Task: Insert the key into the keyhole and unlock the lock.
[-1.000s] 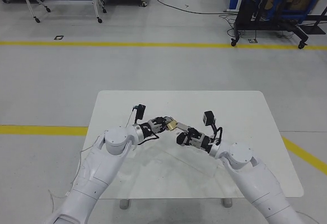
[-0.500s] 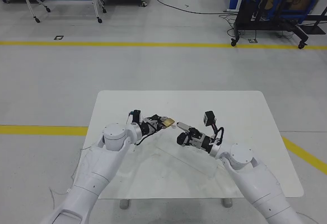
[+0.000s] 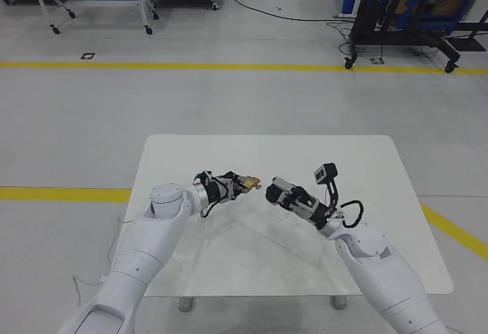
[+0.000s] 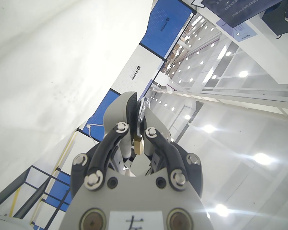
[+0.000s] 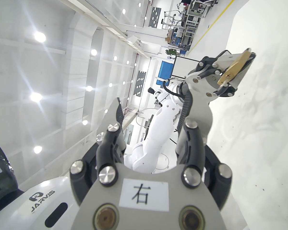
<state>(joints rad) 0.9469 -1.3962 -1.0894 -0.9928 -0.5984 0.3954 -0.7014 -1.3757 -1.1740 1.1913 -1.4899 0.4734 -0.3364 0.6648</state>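
My left gripper [image 3: 242, 182] is shut on a small brass lock [image 3: 250, 180] held above the middle of the white table [image 3: 361, 159]. In the left wrist view the lock's brass body [image 4: 138, 146] and silver shackle [image 4: 143, 110] sit pinched between the fingers. My right gripper [image 3: 276, 185] hovers just right of the lock, open, with nothing between its fingers [image 5: 118, 112]. From the right wrist view the lock [image 5: 233, 69] faces me end on. A small metal bit [image 5: 222, 85] shows at its lower end; I cannot tell if it is the key.
The tabletop under both arms is bare white. Its front edge [image 3: 311, 294] lies close to the robot. Yellow floor lines [image 3: 52, 194] run past the table, and a dark frame on wheels [image 3: 403, 37] stands far back right.
My left gripper carried the lock slightly left and away. The right gripper rose above the lock's level and its wrist turned, the wrist camera swinging right.
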